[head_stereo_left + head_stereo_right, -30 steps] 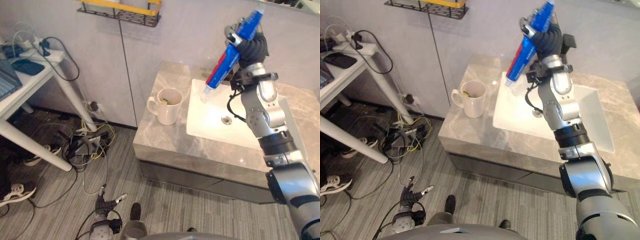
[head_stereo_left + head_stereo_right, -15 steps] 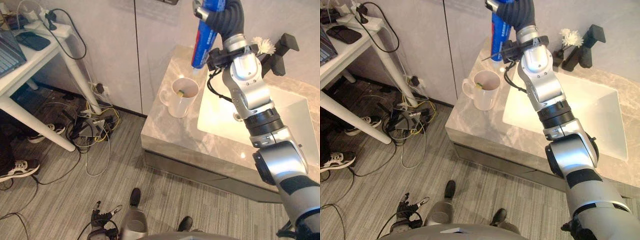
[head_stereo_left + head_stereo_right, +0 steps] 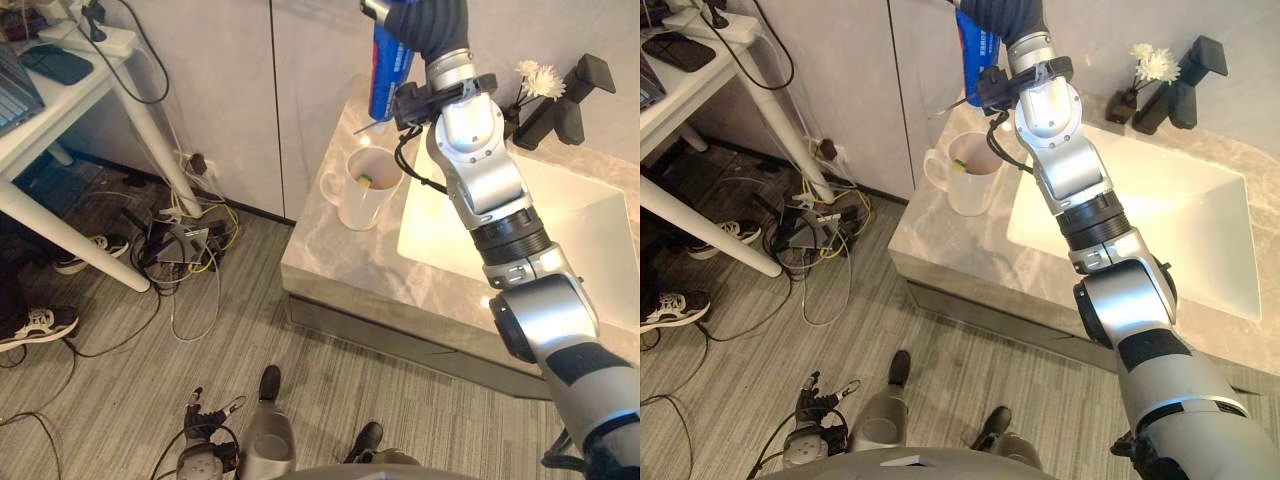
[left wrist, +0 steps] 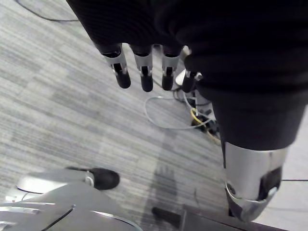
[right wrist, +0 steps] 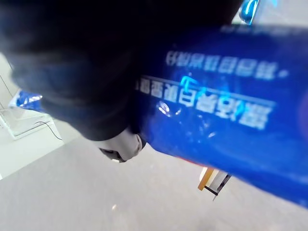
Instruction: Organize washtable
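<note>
The left hand [image 4: 143, 72] hangs low over the grey floor [image 4: 57, 106], its fingers straight and holding nothing. Farther off, a white mug [image 3: 362, 192] stands on the stone surface [image 3: 335, 270], just beside the sink [image 3: 570, 240]. Above the mug, the right hand [image 3: 432, 25] is wrapped around a blue toothpaste tube [image 3: 387, 72], held upright.

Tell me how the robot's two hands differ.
The right hand is curled round a blue tube; the left hand holds nothing, fingers straight. The right hand is raised above the white mug on the counter; the left hand hangs low over the floor. Both wear dark ribbed covers.
</note>
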Robot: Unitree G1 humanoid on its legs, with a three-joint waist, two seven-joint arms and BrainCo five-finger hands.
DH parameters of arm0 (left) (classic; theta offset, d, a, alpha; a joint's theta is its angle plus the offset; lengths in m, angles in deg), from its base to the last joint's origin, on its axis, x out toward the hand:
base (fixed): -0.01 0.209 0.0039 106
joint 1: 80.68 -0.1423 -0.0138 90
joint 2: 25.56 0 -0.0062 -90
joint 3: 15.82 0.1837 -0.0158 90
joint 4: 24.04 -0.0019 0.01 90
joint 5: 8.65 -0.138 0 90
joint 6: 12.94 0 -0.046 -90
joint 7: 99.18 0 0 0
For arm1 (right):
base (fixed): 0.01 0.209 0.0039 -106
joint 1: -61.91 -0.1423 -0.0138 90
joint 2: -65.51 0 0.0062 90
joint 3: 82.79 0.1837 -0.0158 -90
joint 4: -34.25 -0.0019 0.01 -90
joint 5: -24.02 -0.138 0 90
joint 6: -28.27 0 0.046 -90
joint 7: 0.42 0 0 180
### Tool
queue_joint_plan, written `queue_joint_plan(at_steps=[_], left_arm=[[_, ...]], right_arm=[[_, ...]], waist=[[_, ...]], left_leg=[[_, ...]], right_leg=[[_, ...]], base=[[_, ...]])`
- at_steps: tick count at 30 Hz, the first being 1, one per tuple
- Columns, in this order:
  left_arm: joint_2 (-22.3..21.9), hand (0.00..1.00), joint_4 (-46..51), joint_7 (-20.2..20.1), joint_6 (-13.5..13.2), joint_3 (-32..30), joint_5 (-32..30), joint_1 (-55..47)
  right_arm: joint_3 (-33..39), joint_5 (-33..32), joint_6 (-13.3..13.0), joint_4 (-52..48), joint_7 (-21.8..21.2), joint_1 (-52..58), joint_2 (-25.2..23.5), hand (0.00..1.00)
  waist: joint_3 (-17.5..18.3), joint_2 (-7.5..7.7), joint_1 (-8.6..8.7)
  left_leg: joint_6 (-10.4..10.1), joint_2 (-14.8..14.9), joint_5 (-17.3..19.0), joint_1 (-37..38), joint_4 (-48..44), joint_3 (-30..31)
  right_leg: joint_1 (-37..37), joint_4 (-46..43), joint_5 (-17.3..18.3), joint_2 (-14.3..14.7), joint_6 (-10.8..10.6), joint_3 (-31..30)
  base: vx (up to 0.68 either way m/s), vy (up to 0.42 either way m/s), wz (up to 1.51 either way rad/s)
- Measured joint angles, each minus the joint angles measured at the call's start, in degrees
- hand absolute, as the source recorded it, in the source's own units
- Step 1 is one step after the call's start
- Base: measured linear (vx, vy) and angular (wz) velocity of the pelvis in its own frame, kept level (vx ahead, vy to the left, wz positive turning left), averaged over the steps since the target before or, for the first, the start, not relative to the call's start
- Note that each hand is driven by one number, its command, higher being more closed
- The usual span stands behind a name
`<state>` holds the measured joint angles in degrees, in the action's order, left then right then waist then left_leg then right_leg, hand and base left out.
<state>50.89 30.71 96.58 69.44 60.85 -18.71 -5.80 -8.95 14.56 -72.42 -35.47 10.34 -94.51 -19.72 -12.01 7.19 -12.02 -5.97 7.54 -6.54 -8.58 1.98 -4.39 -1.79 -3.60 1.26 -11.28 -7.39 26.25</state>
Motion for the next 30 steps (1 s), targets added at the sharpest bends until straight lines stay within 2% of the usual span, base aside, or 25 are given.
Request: queue_joint_plan(at_steps=[8, 22, 30], left_arm=[[-0.08, 0.00, 0.05, 0.00, 0.01, 0.07, -0.41, -0.02], [-0.11, 0.00, 0.81, 0.01, 0.03, 0.36, -0.47, -0.04], [0.05, 0.00, 1.63, 0.08, 0.04, 1.03, -0.47, -0.07]], right_arm=[[-0.15, 0.03, 0.05, -0.72, 0.38, 0.35, -1.63, 1.00], [-2.17, 0.05, -0.15, -9.33, 0.27, 7.81, -1.78, 1.00], [-2.99, 0.05, -0.19, -9.44, -0.08, 7.90, -1.74, 1.00]], waist=[[-0.28, -0.39, 0.01], [-0.43, -0.62, 0.40], [-0.45, -0.65, 0.53]], left_leg=[[0.01, 0.00, 0.37, -0.45, -0.90, 0.00], [0.05, -0.10, 1.17, -0.87, -1.83, -0.05], [0.08, -0.10, 1.28, -0.86, -1.97, -0.23]], right_leg=[[-0.05, -0.01, 0.00, -0.04, 0.00, -0.07], [-0.09, -0.01, 0.07, -0.10, 0.00, -0.15], [-0.11, -0.01, 0.09, -0.11, -0.01, -0.27]], base=[[0.00, 0.000, 0.00], [0.00, 0.000, 0.00], [0.00, 0.000, 0.00]])
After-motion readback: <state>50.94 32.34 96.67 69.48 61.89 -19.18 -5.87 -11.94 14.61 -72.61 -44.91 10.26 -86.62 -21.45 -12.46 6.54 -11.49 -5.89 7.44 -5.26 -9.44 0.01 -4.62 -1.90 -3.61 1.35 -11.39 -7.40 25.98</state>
